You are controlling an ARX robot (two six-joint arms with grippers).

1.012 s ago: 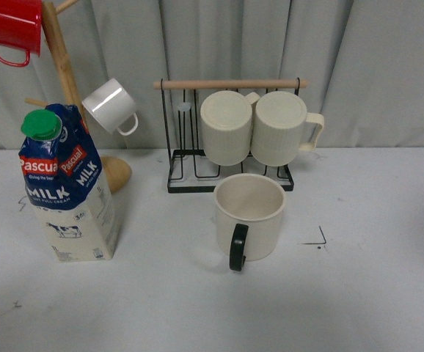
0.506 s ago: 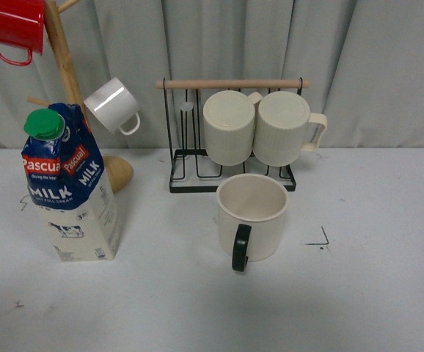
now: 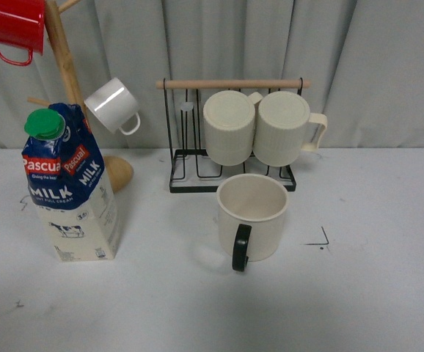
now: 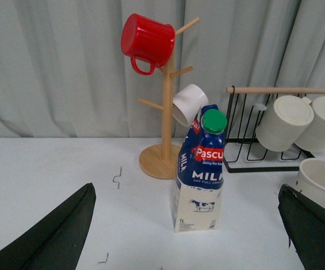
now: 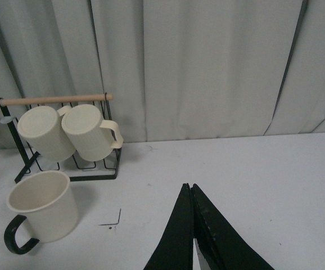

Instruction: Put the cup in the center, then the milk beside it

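Cup (image 3: 251, 216) is standing upright on the table (image 3: 373, 301), mouth up, with its black handle facing the front camera. It is sitting just in front of the wire rack (image 3: 197, 84). In the right wrist view a small gap seems to be separating the 2, but the angle is poor. A black corner mark (image 3: 319, 239) is lying on the table just to the cup's right.

Milk (image 3: 71, 192) is standing upright well to the cup's left, green cap on, near the base of the wooden mug tree (image 3: 64, 62). 2 ribbed mugs (image 3: 228, 126) are hanging side by side on the rack. 1 red mug (image 3: 10, 26) and 1 white mug (image 3: 111, 105) are hanging on the tree.

Left gripper (image 4: 185, 187) is facing the milk with its fingers spread wide, holding nothing. Right gripper (image 5: 189, 188) is hovering over bare table to the cup's right, its fingers pressed together on nothing.
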